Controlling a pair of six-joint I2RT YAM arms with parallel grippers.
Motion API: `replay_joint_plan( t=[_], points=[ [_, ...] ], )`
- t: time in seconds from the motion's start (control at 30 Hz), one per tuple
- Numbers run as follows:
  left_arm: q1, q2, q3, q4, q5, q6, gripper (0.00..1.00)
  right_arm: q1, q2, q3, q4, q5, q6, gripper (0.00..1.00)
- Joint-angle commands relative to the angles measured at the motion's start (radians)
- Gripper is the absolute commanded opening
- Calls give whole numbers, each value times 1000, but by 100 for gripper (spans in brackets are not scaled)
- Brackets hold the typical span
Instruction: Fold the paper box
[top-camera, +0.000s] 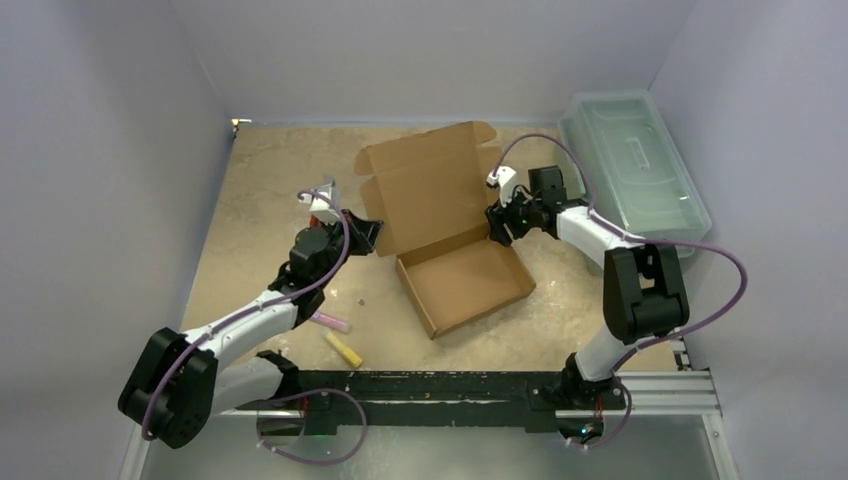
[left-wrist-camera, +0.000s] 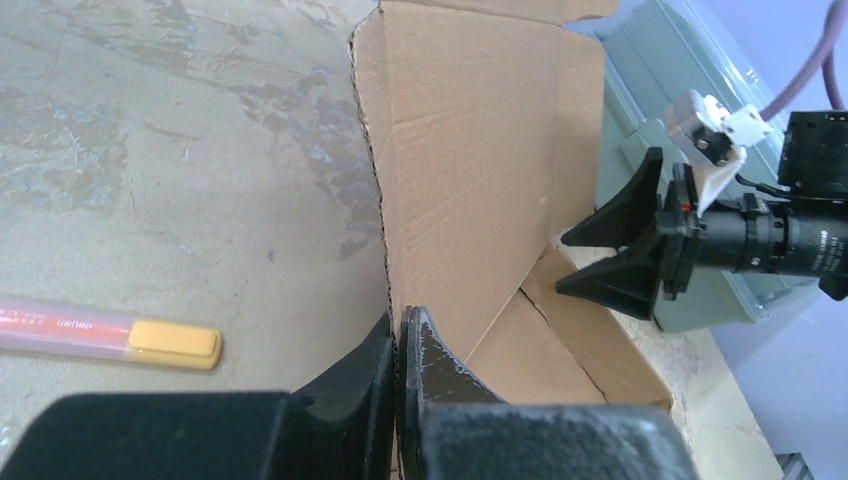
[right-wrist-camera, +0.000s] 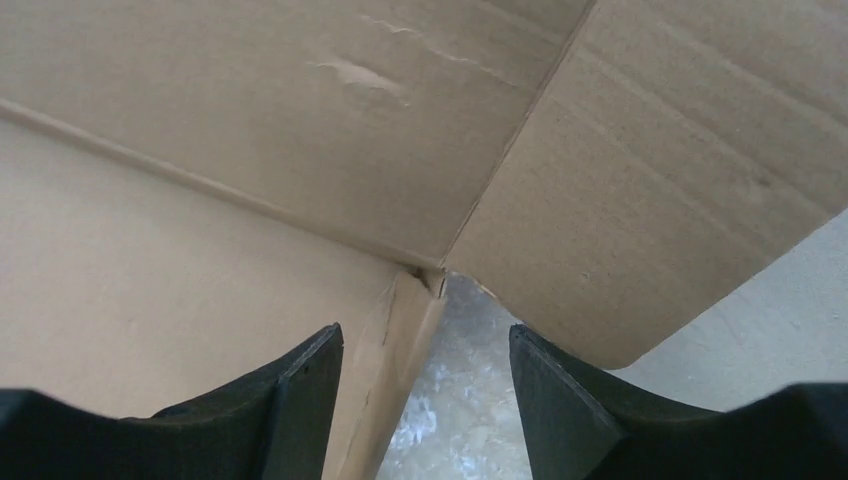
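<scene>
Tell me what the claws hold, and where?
The left claw is pinched shut on the paper box, at its raised lid's left edge. The right claw is open astride a box corner, holding nothing.

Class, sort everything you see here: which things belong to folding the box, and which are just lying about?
Job in hand: paper box, left hand, right hand.
Lying about: green plastic bin, pink marker, yellow marker.
</scene>
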Motion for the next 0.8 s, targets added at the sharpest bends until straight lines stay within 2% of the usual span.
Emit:
replay_joint_plan(
  t=[0.0,0.27,0.47,0.77],
  points=[
    [-22,-56,-36,32,-72,12,0,36,46,61,87,151,44,64],
    [-47,-105,-79,32,-128,-50,0,58,44,-6,155,257,50,65],
    [-65,-100,-81,36,-131,-110,0,95,58,-13,208,320,59,58],
    [-84,-126,-107,30,-161,-145,0,117,104,-11,218,334,52,48]
  ],
)
